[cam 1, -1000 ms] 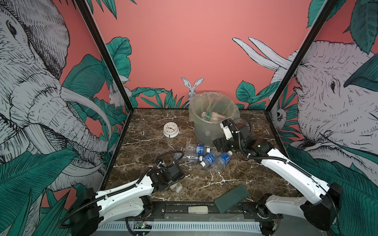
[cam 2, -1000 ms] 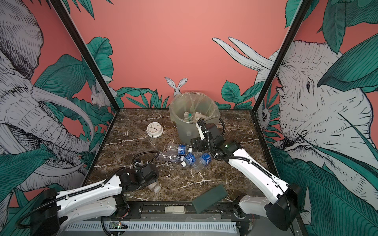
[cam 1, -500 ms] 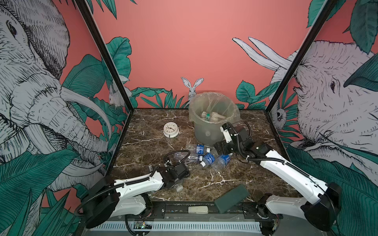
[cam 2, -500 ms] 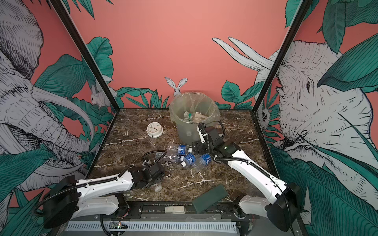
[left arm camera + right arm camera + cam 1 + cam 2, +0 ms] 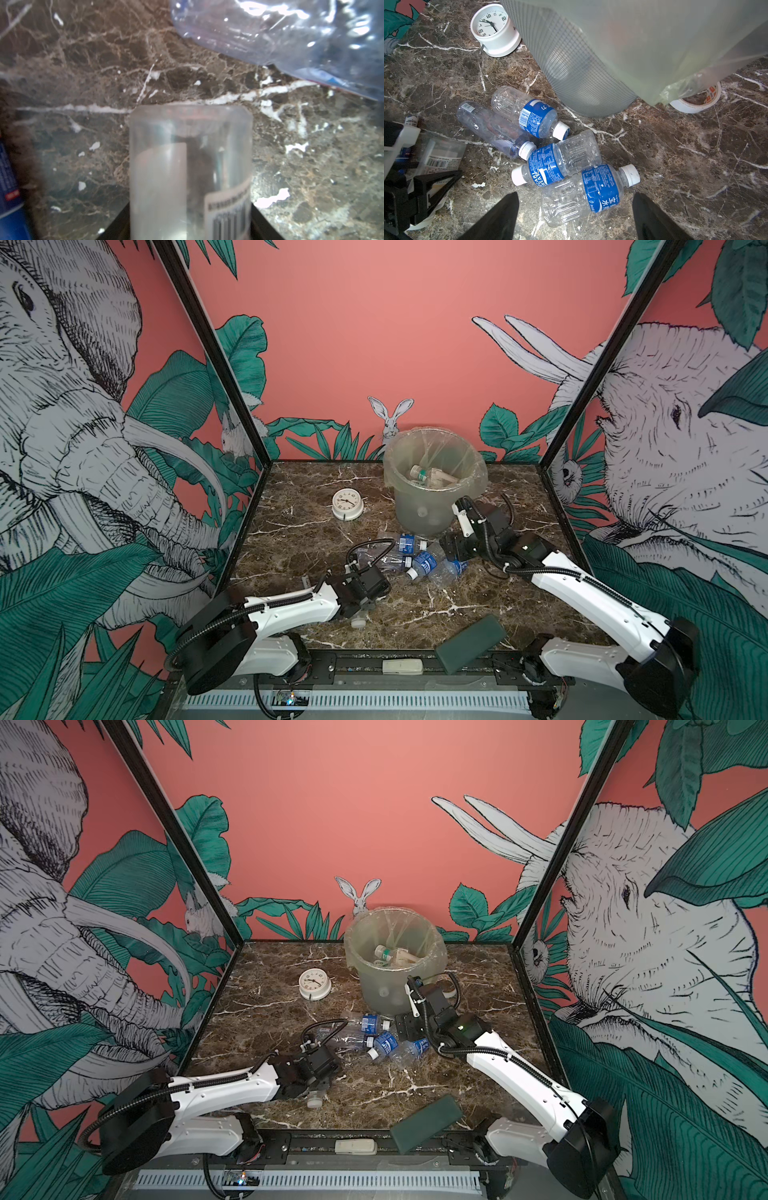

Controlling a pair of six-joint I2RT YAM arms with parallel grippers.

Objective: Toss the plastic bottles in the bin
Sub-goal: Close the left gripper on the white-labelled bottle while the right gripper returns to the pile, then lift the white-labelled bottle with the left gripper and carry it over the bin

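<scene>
Left gripper (image 5: 189,207): lower left of centre in both top views. Its jaws press against both sides of a pill bottle (image 5: 187,162), clear with a barcode label, low over the marble table (image 5: 498,605).
Clock (image 5: 347,503): white, upper left of the table.
Four clear bottles (image 5: 411,558): white caps, mostly blue labels, lying in a touching cluster at centre, just in front of the bin (image 5: 419,510).
Bin: centre rear, bag-lined, with several discarded bottles (image 5: 419,476) inside.
Right gripper (image 5: 574,194): right of centre, jaws wide apart and holding nothing, just above the rightmost bottle (image 5: 600,187) of the cluster.
Tape roll (image 5: 695,101): beside the bin.
</scene>
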